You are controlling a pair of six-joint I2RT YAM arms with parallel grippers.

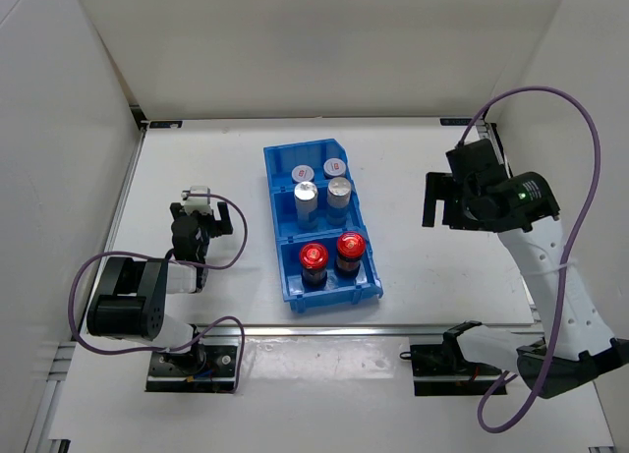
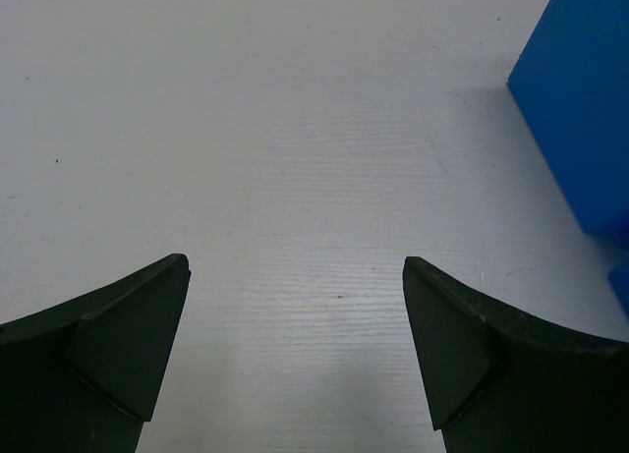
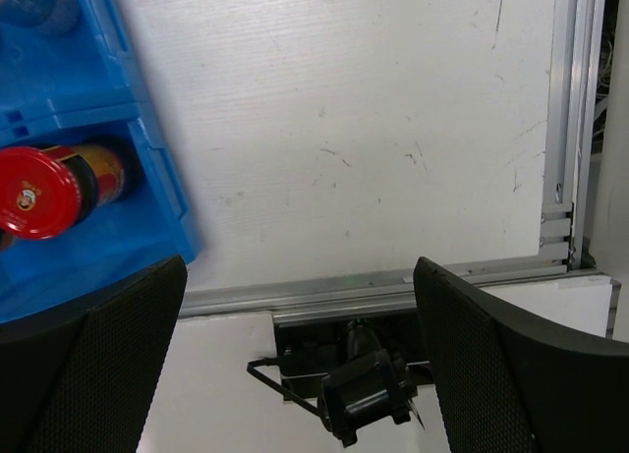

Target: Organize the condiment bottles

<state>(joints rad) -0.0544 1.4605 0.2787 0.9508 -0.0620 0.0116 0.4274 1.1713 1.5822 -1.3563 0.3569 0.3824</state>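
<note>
The blue three-compartment bin [image 1: 279, 202] sits mid-table and holds all six bottles. Two short white bottles with grey red-marked lids [image 1: 304, 172] [image 1: 334, 165] stand in the far compartment. Two silver-capped bottles [image 1: 306, 192] [image 1: 339, 188] stand in the middle one. Two dark bottles with red caps [image 1: 314, 256] [image 1: 350, 245] stand in the near one; one red cap shows in the right wrist view [image 3: 37, 191]. My left gripper [image 1: 204, 220] is open and empty, left of the bin. My right gripper [image 1: 439, 199] is open and empty, raised to the right of the bin.
A corner of the bin [image 2: 585, 109] shows at the right of the left wrist view. White walls enclose the table at back and sides. A metal rail [image 3: 373, 288] runs along the near edge, with the right arm's base [image 3: 366, 394] below it.
</note>
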